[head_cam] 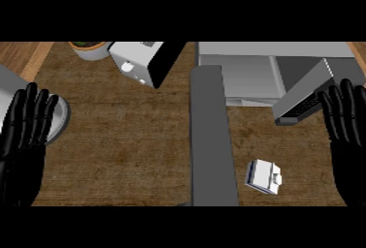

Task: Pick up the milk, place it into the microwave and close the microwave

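A small white milk carton [264, 176] lies on the wooden counter, right of centre and near the front. Behind it at the top right stands the grey microwave [243, 72], its door [304, 99] swung open toward the front. My right hand [347, 123] is at the view's right edge, fingers straight and up, open, about a hand's length right of and above the carton. At the left edge my left hand [25, 126] stands open too, fingers up, far from the carton.
The microwave's long grey door [212, 140] runs front to back down the counter's middle, just left of the carton. A white toaster-like appliance [139, 60] and a potted plant [89, 48] stand at the back left. A grey plate [61, 118] lies under the left hand.
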{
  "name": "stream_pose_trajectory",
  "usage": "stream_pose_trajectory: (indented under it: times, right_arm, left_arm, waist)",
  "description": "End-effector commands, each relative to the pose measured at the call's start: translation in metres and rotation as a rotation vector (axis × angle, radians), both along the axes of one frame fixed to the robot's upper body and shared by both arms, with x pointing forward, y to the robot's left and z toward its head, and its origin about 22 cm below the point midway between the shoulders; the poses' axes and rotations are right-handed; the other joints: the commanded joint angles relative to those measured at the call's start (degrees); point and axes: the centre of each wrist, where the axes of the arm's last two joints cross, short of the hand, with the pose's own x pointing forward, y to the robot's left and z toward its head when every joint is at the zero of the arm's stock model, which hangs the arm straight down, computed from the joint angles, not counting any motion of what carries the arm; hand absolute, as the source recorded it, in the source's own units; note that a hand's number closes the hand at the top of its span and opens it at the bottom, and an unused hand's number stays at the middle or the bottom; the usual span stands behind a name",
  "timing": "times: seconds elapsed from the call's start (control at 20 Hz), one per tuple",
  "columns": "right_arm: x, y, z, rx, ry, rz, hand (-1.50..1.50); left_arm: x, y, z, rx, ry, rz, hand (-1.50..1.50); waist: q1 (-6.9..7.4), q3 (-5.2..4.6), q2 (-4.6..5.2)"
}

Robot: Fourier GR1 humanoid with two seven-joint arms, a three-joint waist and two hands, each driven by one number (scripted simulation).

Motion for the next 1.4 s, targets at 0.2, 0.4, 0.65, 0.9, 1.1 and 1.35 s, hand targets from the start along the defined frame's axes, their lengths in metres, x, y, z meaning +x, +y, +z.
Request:
stream_pose_trajectory:
  times: [0.2,0.4,0.65,0.9,1.1,1.35]
  right_arm:
    - [-0.013,0.019,-0.01,-0.061,-0.029,0.099,-1.5]
    - [-0.024,0.032,-0.01,0.08,0.054,0.149,-1.5]
    - [-0.026,0.031,-0.025,0.088,0.072,0.133,-1.5]
    - [-0.03,0.026,-0.037,0.055,0.112,0.097,-1.5]
    - [-0.022,0.018,-0.057,0.007,0.16,0.085,-1.5]
    - [-0.036,0.024,-0.08,0.032,0.192,0.062,-1.5]
  left_arm:
    - [0.036,0.006,0.006,-0.006,-0.041,-0.104,-1.5]
    - [0.03,-0.01,-0.003,-0.11,0.08,-0.069,-1.5]
    - [-0.002,0.006,-0.03,-0.118,0.088,-0.054,-1.5]
    - [-0.024,0.013,-0.018,-0.127,0.078,-0.074,-1.5]
    - [-0.014,-0.017,-0.015,-0.117,0.076,-0.044,-1.5]
    - [-0.039,0.0,-0.012,-0.128,0.072,-0.072,-1.5]
  waist:
    - [-1.31,0.71,-1.88]
    - [-1.14,0.73,-1.94]
    - [-0.76,0.71,-1.96]
    - [-0.69,0.72,-1.99]
    - [-0.87,0.73,-1.93]
    - [-0.82,0.71,-1.97]
